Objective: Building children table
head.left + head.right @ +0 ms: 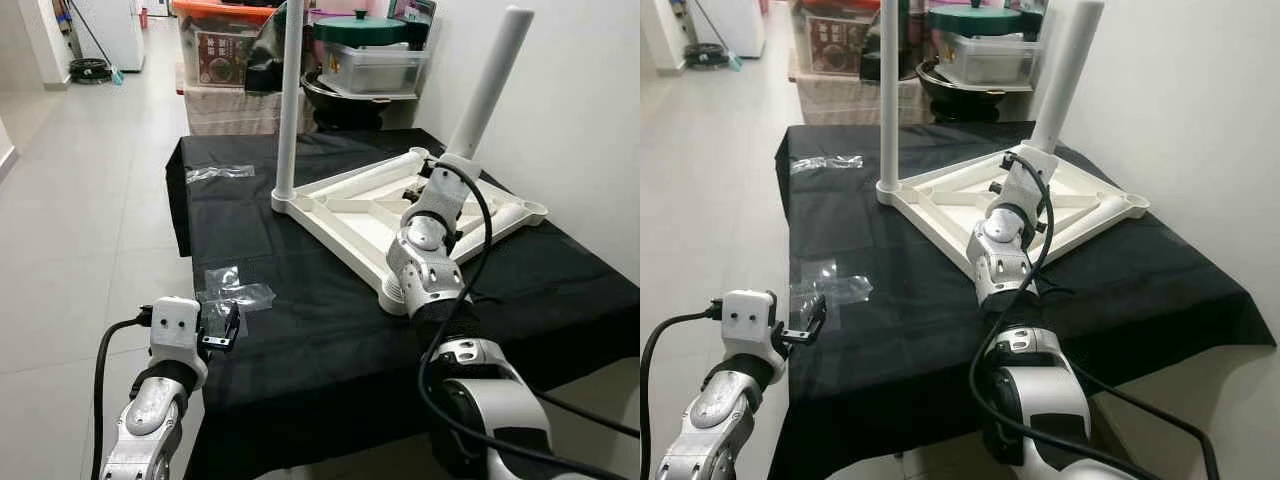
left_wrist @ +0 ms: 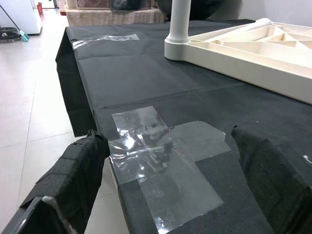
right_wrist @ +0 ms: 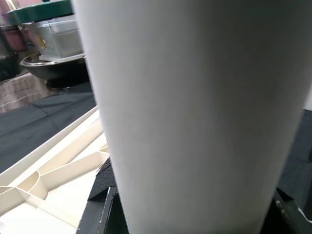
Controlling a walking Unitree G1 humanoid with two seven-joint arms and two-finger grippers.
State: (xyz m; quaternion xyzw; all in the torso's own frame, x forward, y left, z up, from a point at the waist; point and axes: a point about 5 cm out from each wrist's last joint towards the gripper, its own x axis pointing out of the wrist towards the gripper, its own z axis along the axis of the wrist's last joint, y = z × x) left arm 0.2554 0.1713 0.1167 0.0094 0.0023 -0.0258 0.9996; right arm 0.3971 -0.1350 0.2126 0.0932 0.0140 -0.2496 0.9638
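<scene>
Closest to the lens, my right arm reaches forward over the black cloth [image 1: 300, 330], and my right gripper [image 1: 440, 180] is closed round a white leg [image 1: 490, 80] above its base. In the right wrist view the leg [image 3: 195, 112] sits between my fingers, so I judge the grip firm.

Tabletop [image 1: 340, 215]: white, upside down on the cloth, ribbed underside up. That position exposes the corner sockets, which is why the legs point upward. Held leg: tilted away from me, its foot at the near corner below my right wrist. I judge it is being seated or turned into that socket; whether it is fully home, I cannot tell. A second leg [image 1: 290, 100] stands upright in the corner ahead and left of my right gripper. The far corner and the right corner show no leg.

Left gripper [image 1: 222, 328]: open, holding nothing, low at the cloth's near edge, well apart from the tabletop. Strips of clear tape [image 2: 161, 156] lie flat just ahead of its fingers [image 2: 73, 175]; another strip [image 1: 220, 173] lies farther ahead.

Assessment: two legs remain to be fitted. Risk: the tilted leg may bind in its socket if pressed askew.
</scene>
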